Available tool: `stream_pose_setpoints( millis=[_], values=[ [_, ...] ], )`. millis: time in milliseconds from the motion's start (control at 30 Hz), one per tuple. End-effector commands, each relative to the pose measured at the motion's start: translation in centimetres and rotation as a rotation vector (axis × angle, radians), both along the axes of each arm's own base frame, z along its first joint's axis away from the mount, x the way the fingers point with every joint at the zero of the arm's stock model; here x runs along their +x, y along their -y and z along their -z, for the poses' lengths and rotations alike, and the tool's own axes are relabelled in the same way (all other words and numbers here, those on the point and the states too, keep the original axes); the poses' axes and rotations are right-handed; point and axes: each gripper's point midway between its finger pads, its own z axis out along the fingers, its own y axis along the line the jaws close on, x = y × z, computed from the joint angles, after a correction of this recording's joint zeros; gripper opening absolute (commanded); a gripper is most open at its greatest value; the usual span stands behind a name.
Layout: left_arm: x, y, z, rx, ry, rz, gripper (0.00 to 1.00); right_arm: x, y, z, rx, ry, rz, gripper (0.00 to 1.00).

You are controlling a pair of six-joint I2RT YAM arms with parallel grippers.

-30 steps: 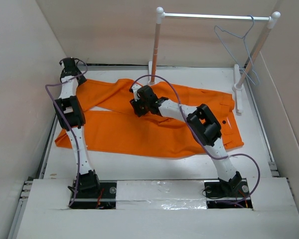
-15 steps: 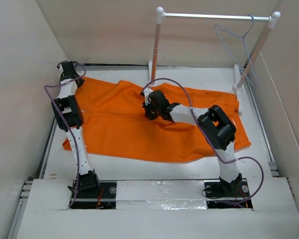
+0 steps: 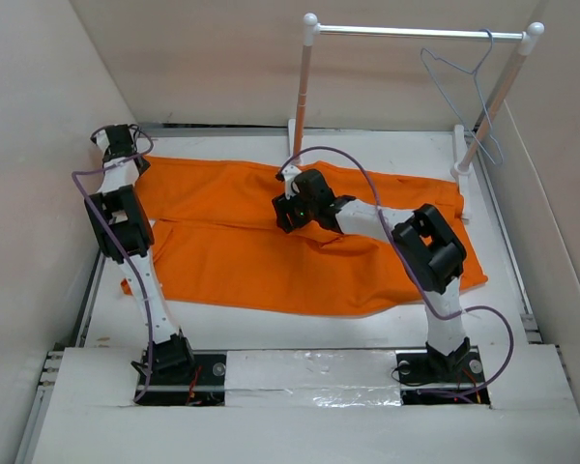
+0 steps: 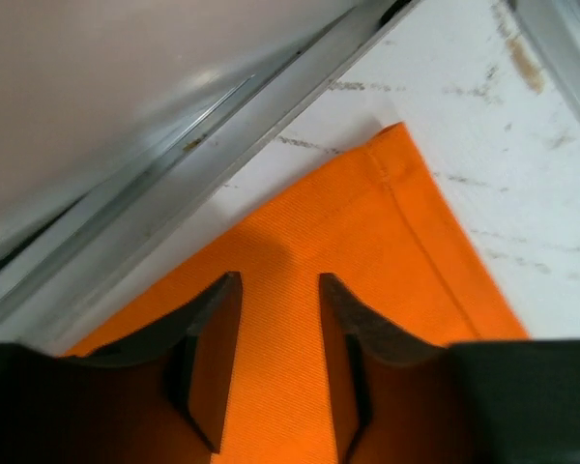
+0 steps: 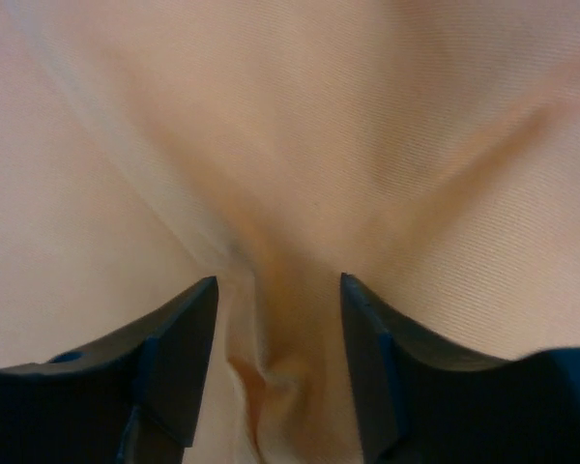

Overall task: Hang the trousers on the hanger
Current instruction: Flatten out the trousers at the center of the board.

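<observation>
The orange trousers (image 3: 242,251) lie flat on the table, legs to the left and waistband to the right. My left gripper (image 3: 116,142) is at the far left back, over the end of the upper leg. In the left wrist view its fingers (image 4: 278,278) stand apart over flat orange cloth (image 4: 396,242), near the hem corner. My right gripper (image 3: 286,211) is on the crotch area. In the right wrist view it (image 5: 278,280) is open with a small pucker of cloth (image 5: 367,116) between the fingers. The thin blue-grey hanger (image 3: 425,60) hangs from the rail at the back right.
The white two-post rail stand with its metal crossbar (image 3: 416,32) stands at the back, its right foot beside the waistband. Pale walls close in the table on the left, back and right. A metal track (image 4: 222,126) runs along the left edge.
The trousers have slid right with my right gripper. My left gripper has moved left and the upper leg now lies straighter. The hanger has shifted slightly.
</observation>
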Motion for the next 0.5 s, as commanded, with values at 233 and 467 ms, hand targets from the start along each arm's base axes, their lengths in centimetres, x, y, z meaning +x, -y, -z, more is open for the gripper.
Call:
stream_pose_setpoints(
  millis=[233,467],
  values=[
    [-2.1,7.9,-11.6,0.102,0.175,0.109,0.41,-6.2,-0.4,-10.8,0.183,0.155,-0.082,0.72],
    [-10.2,10.1,-9.0,0.071,0.015,0.133,0.00,-13.5,2.4,-12.3,0.274,0.174,-0.119,0.00]
  ],
)
